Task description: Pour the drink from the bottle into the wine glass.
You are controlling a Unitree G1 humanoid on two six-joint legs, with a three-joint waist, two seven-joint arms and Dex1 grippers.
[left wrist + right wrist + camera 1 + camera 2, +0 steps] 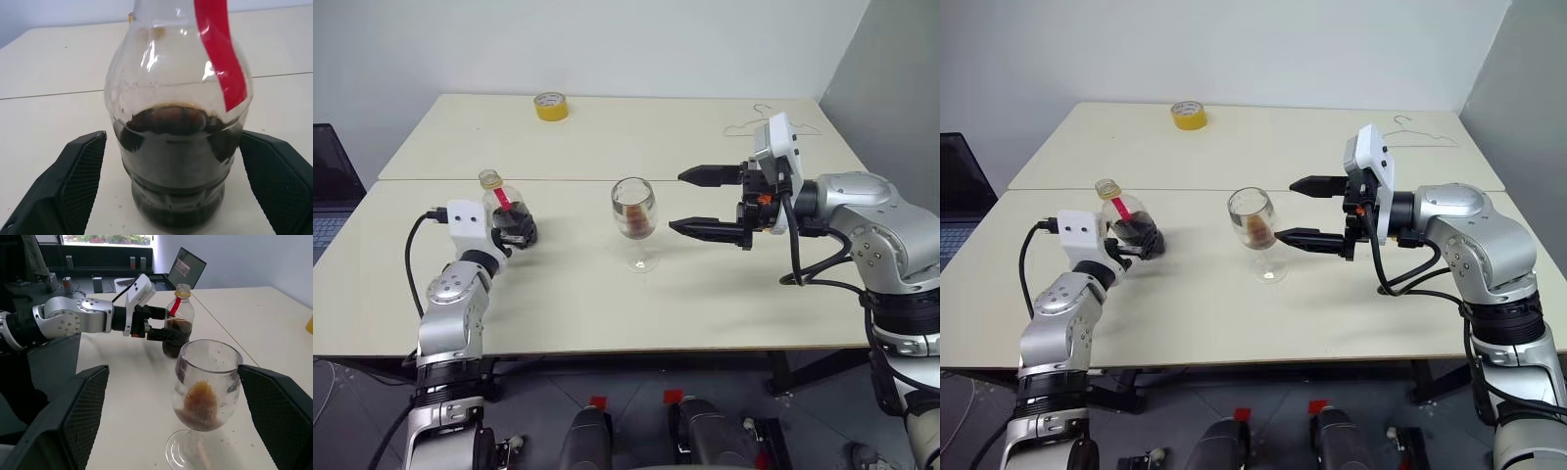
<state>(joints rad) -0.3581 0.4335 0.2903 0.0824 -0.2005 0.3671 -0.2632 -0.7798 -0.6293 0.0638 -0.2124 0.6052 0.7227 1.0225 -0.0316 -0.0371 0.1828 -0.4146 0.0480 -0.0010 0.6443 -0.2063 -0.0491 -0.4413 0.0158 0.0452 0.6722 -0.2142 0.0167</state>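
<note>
The left gripper [514, 230] reaches forward at the near left, level, its fingers spread apart. The right gripper [705, 201] points left, level, jaws wide.

text: none readable | labels: none | numbers: none

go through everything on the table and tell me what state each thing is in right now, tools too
Bottle: upright on the table, uncapped, roughly half full of dark drink.
Glass: upright, a little drink in the bowl.
Left tool: open, a finger either side of the bottle, not touching it.
Right tool: open, fingertips short of the glass.
Tape roll: lying flat at the far edge.
</note>
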